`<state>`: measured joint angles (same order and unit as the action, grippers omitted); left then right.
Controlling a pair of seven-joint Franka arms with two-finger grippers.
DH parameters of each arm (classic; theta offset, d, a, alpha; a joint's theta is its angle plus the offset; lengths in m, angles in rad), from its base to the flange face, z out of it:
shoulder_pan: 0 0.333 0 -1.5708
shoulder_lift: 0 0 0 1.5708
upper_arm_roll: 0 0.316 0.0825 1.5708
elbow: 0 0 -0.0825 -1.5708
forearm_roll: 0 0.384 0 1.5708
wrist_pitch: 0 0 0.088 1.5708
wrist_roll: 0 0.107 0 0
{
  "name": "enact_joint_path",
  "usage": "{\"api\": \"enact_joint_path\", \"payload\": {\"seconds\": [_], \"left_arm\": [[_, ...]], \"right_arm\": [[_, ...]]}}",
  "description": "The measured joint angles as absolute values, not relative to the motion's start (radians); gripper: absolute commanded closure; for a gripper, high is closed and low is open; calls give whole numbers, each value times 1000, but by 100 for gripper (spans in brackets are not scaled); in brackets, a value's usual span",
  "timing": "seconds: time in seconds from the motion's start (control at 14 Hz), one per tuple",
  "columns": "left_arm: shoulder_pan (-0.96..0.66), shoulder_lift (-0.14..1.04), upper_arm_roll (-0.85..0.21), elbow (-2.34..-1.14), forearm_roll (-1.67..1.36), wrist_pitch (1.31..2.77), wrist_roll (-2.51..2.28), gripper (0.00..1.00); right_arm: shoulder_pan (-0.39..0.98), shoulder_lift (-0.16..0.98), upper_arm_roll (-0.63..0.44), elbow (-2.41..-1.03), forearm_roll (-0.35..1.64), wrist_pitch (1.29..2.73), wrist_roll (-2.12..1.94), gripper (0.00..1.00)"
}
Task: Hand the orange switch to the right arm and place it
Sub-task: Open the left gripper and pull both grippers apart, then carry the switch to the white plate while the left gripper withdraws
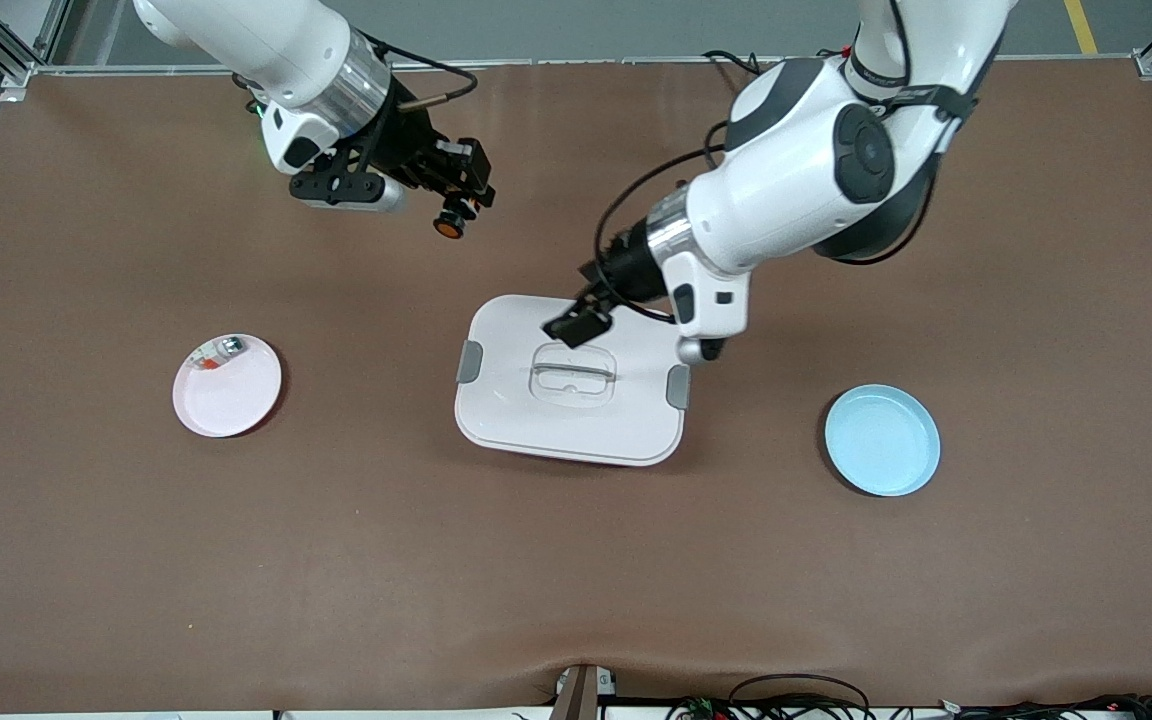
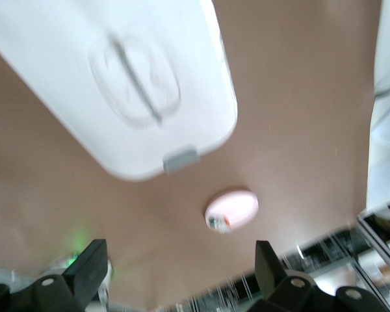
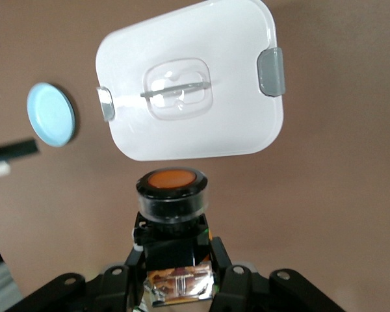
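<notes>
bench point(image 1: 136, 560): brown, carrying everything here.
box point(image 1: 571, 380): white, lidded, with grey clips at two ends and a recessed handle in the lid — it sits mid-bench and serves as the landmark.
left arm: reaches in from its base to the box; the left claw point(image 1: 576, 325) hangs over the box edge farthest from the front camera, fingers point(image 2: 84, 270) spread wide, nothing between them.
right arm: raised above bare bench, well apart from the box, toward the right arm's end.
right claw point(image 1: 456, 205): pressed together on the switch, pinching its black body.
blue plate point(image 1: 882, 440): on the bench near the box, toward the left arm's end, a little nearer the front camera than the box centre.
pink plate point(image 1: 227, 386): on the bench, well apart from the box toward the right arm's end — a small clear-and-silver part point(image 1: 220, 351) lies at its rim.
switch point(image 1: 450, 226): held in the air by the right claw, orange cap facing down toward the bench; in the right wrist view point(image 3: 172, 192) the cap points toward the box.
</notes>
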<state>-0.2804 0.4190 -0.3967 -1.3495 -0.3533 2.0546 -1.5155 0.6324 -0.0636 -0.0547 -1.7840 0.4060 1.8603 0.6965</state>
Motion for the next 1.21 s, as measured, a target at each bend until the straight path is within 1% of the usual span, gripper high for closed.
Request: {"api": "enact_joint_path", "payload": {"seconds": [0.21, 0.43, 0.64, 0.86, 1.0, 1.07, 1.21], "left_arm": [[-234, 399, -393, -1350, -158, 2011, -1485, 0], [-183, 395, -385, -1351, 8, 1882, -1367, 0], [-138, 394, -383, -1350, 145, 1783, -1237, 0], [-109, 379, -374, -1350, 210, 1713, -1102, 0], [-59, 351, -370, -1349, 214, 1685, -963, 0], [-28, 335, -369, -1349, 215, 1676, -890, 0], [28, 305, -368, -1349, 215, 1651, -764, 0]], "right_arm": [[583, -66, -57, -1771, 352, 1733, 499, 97], [552, -82, -60, -1769, 216, 1634, 254, 97], [472, -104, -62, -1771, 137, 1569, -80, 97], [345, -110, -66, -1796, 80, 1562, -454, 97], [267, -110, -69, -1829, 22, 1574, -665, 97], [239, -110, -70, -1857, -4, 1599, -737, 97], [187, -109, -70, -1941, -27, 1701, -861, 97]]}}
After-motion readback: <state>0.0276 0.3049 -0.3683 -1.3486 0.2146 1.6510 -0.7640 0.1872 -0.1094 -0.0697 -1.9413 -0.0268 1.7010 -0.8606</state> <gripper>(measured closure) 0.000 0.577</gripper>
